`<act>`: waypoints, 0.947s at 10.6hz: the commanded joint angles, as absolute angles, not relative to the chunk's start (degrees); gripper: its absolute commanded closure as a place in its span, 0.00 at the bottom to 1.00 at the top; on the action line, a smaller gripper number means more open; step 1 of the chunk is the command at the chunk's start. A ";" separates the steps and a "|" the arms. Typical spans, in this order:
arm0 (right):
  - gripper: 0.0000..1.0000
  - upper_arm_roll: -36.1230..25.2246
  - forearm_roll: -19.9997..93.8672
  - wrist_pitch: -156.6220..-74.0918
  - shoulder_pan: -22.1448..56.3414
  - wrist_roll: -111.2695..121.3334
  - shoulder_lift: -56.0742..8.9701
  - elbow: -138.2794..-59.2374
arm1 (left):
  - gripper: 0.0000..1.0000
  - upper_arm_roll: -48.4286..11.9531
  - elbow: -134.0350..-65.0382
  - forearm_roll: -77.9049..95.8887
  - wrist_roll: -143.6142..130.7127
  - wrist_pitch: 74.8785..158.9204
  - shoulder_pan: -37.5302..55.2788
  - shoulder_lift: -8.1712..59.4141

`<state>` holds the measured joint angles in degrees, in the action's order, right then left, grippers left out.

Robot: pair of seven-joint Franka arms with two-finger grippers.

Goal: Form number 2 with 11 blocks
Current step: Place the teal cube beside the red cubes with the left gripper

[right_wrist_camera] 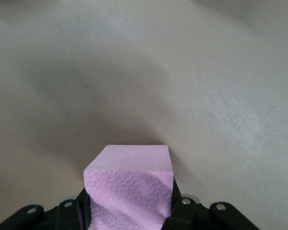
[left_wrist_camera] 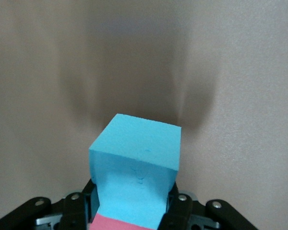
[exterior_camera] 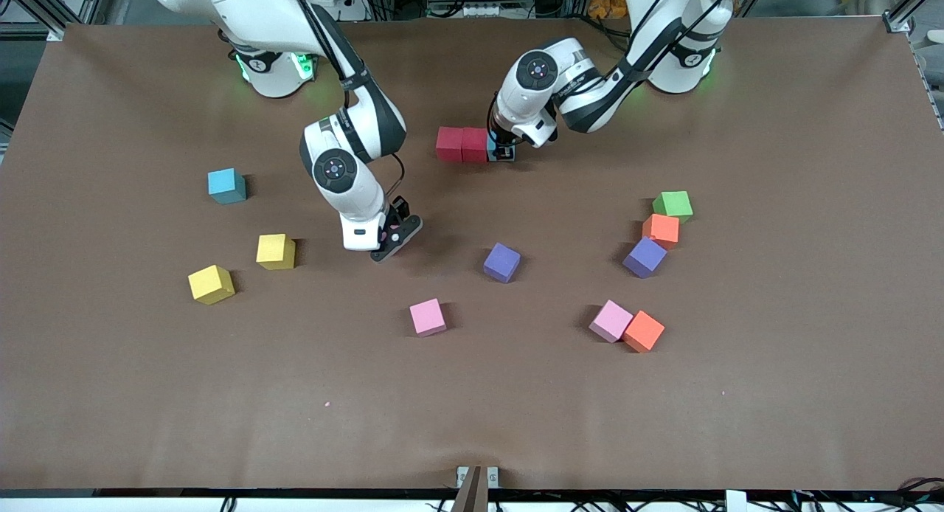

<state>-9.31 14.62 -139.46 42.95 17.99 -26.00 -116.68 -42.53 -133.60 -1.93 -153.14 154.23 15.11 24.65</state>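
Note:
Two red blocks [exterior_camera: 449,144] [exterior_camera: 476,144] sit side by side on the table close to the robots' bases. My left gripper [exterior_camera: 503,153] is down at their end toward the left arm, shut on a light blue block [left_wrist_camera: 137,148] that touches the second red one. My right gripper [exterior_camera: 391,235] is low over the table beside a yellow block [exterior_camera: 276,251], closing on a pink block [right_wrist_camera: 129,177] between its fingers. Loose on the table lie a blue block [exterior_camera: 226,186], another yellow [exterior_camera: 211,284], two purple [exterior_camera: 502,262] [exterior_camera: 644,257], two pink [exterior_camera: 428,316] [exterior_camera: 611,320] and two orange [exterior_camera: 661,229] [exterior_camera: 644,330].
A green cube [exterior_camera: 673,204] touches the orange block toward the left arm's end. The brown table [exterior_camera: 472,409] has bare room along the edge nearest the front camera.

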 commanded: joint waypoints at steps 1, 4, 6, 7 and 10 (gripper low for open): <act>0.71 -9.05 15.47 -129.25 43.15 13.64 -25.66 -109.72 | 0.00 -42.89 -134.03 -2.11 -153.72 155.48 15.03 24.52; 0.70 -9.05 15.47 -127.53 43.15 12.83 -26.01 -108.19 | 0.00 -42.89 -134.03 -2.11 -153.81 155.22 14.77 23.91; 0.71 -8.97 15.47 -127.62 43.85 6.80 -26.02 -108.02 | 0.00 -43.24 -134.03 -2.11 -153.81 154.78 14.50 22.33; 0.71 -9.05 15.47 -127.53 45.08 3.64 -26.02 -107.58 | 0.00 -44.37 -134.03 -2.11 -153.81 154.25 14.15 20.85; 0.71 -8.96 15.56 -127.97 45.70 -3.50 -26.10 -107.58 | 0.00 -46.14 -133.95 -2.11 -152.24 151.00 12.67 16.80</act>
